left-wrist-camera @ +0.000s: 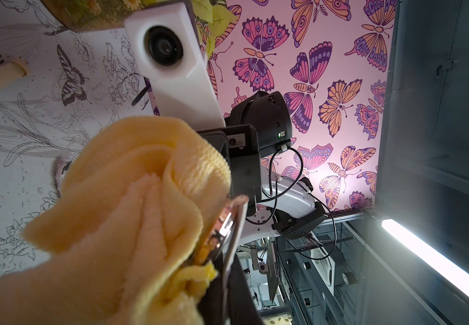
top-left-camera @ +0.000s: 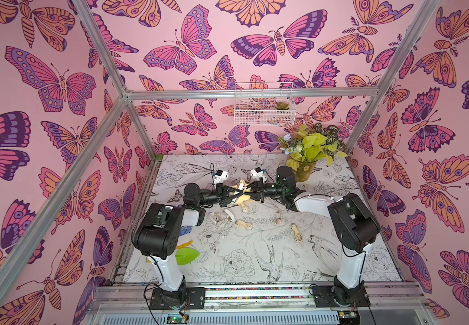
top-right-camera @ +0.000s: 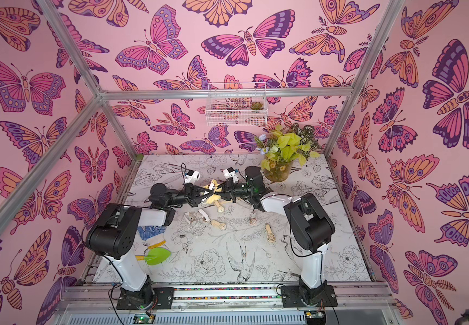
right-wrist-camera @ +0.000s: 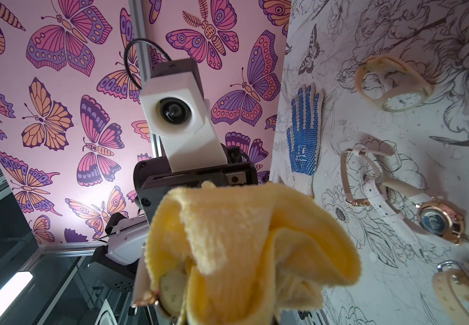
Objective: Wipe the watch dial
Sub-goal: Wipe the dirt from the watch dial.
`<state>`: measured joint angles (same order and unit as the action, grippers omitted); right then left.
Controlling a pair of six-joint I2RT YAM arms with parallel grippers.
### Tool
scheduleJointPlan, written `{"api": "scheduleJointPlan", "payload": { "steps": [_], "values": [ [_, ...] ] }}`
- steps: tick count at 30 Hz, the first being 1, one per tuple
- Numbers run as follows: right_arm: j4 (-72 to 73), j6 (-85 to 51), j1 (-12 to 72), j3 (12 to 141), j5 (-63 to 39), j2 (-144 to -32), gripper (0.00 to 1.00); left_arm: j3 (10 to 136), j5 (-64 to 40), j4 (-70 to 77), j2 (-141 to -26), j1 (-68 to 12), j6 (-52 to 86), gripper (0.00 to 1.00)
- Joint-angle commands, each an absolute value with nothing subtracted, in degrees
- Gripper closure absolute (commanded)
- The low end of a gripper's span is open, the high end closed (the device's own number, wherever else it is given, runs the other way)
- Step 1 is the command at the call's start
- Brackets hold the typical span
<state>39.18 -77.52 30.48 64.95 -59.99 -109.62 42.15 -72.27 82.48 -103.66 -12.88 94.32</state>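
Peeking from folds of cloth, the watch (right-wrist-camera: 171,291) shows a pale cream dial and a rose-gold lug. It hangs in the air above the far middle of the table (top-left-camera: 227,253), between the two grippers. The left wrist view shows instead its shiny rose-gold case rim and a pale strap, edge-on. The cloth (left-wrist-camera: 132,197) is soft yellow terry with a ribbed hem, bunched and draped over the dial. The left gripper is closed on the watch and the right gripper on the cloth, their fingertips buried in fabric. Only the right wrist view shows the blue-dotted knit glove (right-wrist-camera: 303,135) whole, flat on the table's bird-and-flower print.
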Motion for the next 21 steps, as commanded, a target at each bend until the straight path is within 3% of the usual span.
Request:
{"api": "scheduleJointPlan", "payload": {
  "steps": [1, 21],
  "values": [
    [38.3, -72.9, 32.4, 68.4, -63.2, -104.2, 1.0, 41.3, -72.0, 81.7, -105.0, -12.8, 92.8, 1.0],
    [29.5, -65.8, 29.7, 73.2, -59.0, -100.0, 1.0, 40.3, -73.1, 81.7, -106.6, -12.8, 92.0, 1.0]
  ]
}}
